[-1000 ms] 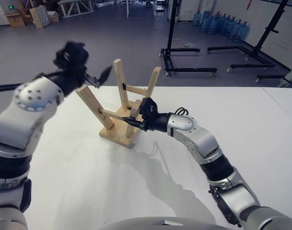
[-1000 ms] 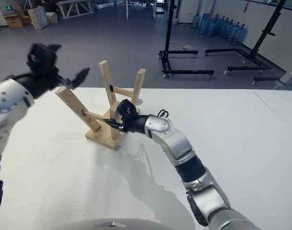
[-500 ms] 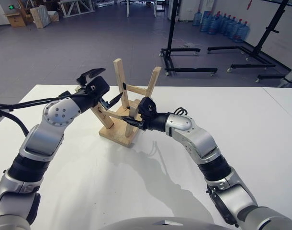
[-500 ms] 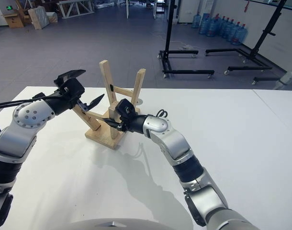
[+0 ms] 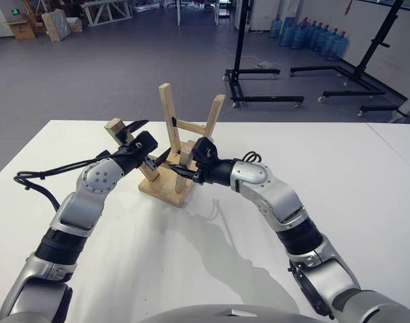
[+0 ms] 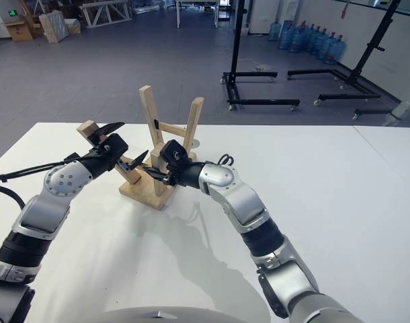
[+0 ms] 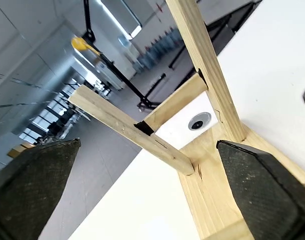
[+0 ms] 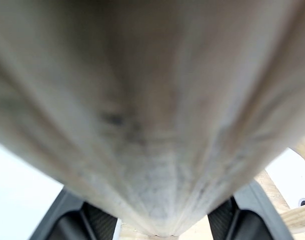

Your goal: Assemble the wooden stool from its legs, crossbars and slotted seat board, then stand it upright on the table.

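The right gripper (image 5: pixel 180 173) has the near leg (image 5: pixel 187 153) of the wooden stool (image 5: pixel 170 134) pinched high up, well above the seat board (image 5: pixel 163 190). From its own wrist, the wood sits right up between the two dark fingers (image 8: pixel 67 222). The stool stands upside down, seat board flat on the white bench (image 5: pixel 366 182) under that gripper, legs pointing up. Just across that leg, on the robot's left, the left gripper (image 5: pixel 155 139) hangs spread wide, gripping nothing, one finger high and one low, its opening turned toward the stool. Right beside it runs the leaning leg (image 5: pixel 115 128), tilted outward from the rest, and whether a finger touches it cannot be told. Beyond both grippers rises the tall leg (image 5: pixel 169 111), near upright, and a crossbar (image 5: pixel 191 126) ties it to the fourth leg (image 5: pixel 216 113), which slants toward the robot's right. From the left wrist, between the wide-apart pads (image 7: pixel 257 185), legs slot into the seat board, and past the board a small round fitting (image 7: pixel 197 121) sits in the bench top. Farther off, black wheeled racks (image 5: pixel 265 74) stand on the grey floor.
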Tool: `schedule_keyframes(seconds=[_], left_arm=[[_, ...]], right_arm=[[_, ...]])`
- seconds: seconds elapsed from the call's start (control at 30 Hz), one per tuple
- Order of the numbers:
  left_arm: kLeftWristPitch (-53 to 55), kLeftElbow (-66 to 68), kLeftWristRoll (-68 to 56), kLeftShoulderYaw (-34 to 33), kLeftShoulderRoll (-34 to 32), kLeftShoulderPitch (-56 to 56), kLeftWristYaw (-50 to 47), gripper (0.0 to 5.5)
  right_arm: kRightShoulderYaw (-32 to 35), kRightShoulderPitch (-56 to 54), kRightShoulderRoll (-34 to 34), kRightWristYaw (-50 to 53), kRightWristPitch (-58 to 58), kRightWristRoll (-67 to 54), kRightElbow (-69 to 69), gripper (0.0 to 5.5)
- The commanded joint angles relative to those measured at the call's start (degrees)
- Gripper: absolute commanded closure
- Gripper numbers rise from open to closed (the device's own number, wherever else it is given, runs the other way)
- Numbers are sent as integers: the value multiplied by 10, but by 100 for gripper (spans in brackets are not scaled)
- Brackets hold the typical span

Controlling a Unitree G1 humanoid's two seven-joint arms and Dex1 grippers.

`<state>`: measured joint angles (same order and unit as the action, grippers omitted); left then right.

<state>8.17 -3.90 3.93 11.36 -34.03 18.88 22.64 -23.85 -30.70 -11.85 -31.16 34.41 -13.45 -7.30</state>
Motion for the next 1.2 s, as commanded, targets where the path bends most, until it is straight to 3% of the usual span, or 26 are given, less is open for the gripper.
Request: schedule_keyframes(seconds=[0.03,0.27,0.63,0.8,0.9,1.03,1.2], left_arm=[[8,30,13,30,29,-42,16,50],[33,-24,-2,-21,42,13,8,50],[230,-162,-93,-158,46,311,-3,50],[239,-75,-120,-294,-43,201,37,50],[240,-61,-140,-351,-45,86,50,50],[232,-86,-165,-360,-6,-23,49,50],[229,-123,-187,-305,62,-82,35,50]], right_arm=[[-44,38,7,16,36,39,73,345],[-9,34,15,25,39,32,100,345],[-2,41,-15,-9,35,31,97,345],[9,41,-57,-66,46,6,73,345],[11,45,-96,-120,54,-21,41,345],[9,65,-140,-169,56,-54,-4,345],[8,87,-167,-195,40,-83,-26,345]])
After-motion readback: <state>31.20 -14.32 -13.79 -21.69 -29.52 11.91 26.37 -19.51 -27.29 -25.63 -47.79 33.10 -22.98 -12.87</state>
